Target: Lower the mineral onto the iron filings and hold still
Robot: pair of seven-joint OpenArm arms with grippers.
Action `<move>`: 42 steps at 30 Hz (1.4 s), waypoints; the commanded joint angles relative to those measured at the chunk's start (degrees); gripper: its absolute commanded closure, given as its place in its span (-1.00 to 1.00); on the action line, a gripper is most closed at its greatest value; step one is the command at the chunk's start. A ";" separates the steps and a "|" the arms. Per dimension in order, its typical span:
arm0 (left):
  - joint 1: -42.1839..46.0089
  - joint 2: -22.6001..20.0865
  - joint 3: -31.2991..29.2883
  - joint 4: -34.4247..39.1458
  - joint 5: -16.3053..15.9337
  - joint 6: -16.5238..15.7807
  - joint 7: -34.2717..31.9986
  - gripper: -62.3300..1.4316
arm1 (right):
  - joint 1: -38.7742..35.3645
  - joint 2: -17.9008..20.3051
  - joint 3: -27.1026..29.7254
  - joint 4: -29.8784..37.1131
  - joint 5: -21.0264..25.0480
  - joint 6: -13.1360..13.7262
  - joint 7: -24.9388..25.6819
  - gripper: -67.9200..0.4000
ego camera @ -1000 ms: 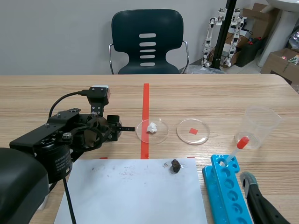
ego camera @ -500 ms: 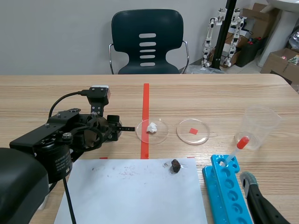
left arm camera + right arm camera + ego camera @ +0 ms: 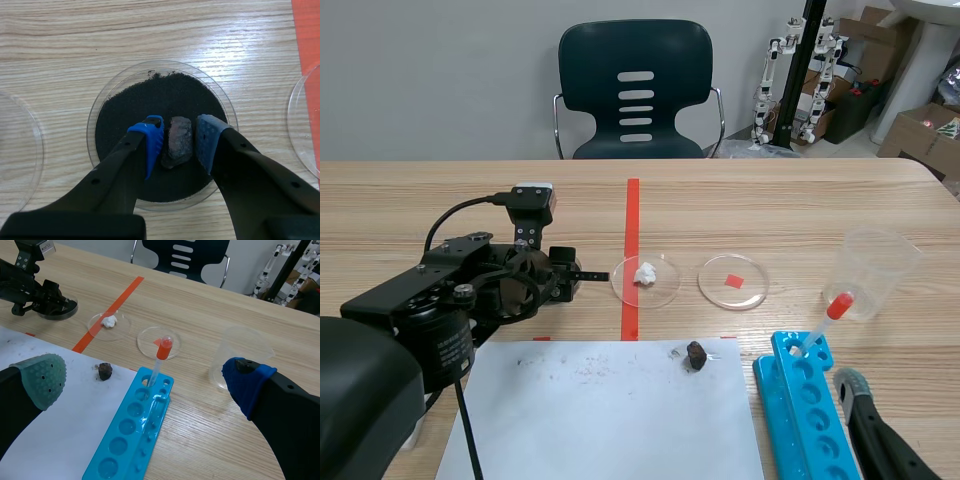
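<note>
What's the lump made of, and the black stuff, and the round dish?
The mineral looks like rough, dull stone, brownish-grey with uneven faces. The black stuff looks like fine matte powder, grainy at its edge, likely iron filings. The dish seems clear plastic or glass: wood grain shows through its shiny rim.

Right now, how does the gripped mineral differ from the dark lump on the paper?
The mineral is clamped in the left end effector over the iron filings; the dark lump lies free on the paper. The mineral looks reddish-brown, the lump nearly black. Both are small, rough stones.
</note>
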 commanded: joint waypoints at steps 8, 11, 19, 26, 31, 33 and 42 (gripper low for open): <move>-0.96 0.13 -0.04 0.42 -0.20 0.13 -0.63 0.60 | 0.35 0.00 0.37 0.81 0.57 -0.20 0.83 -1.00; -0.96 0.13 -0.04 0.42 -0.20 0.13 -0.72 0.60 | 0.35 0.00 0.37 0.81 0.57 -0.20 0.83 -1.00; -0.96 0.13 -0.04 0.42 -0.17 0.13 -0.72 0.60 | 0.35 0.00 0.37 0.81 0.57 -0.20 0.83 -1.00; -0.96 0.13 -0.04 0.44 -0.17 0.13 -0.70 0.60 | 0.35 0.00 0.37 0.81 0.57 -0.20 0.83 -1.00; -0.96 0.13 -0.04 0.44 -0.17 0.13 -0.68 0.60 | 0.35 0.00 0.37 0.81 0.57 -0.20 0.83 -1.00; -0.96 0.13 -0.04 0.44 -0.13 0.13 -0.68 0.60 | 0.35 0.00 0.37 0.81 0.57 -0.20 0.83 -1.00; 2.45 -0.04 -0.04 8.66 2.99 0.09 -0.24 0.60 | 0.35 0.00 0.37 0.81 0.57 -0.20 0.83 -1.00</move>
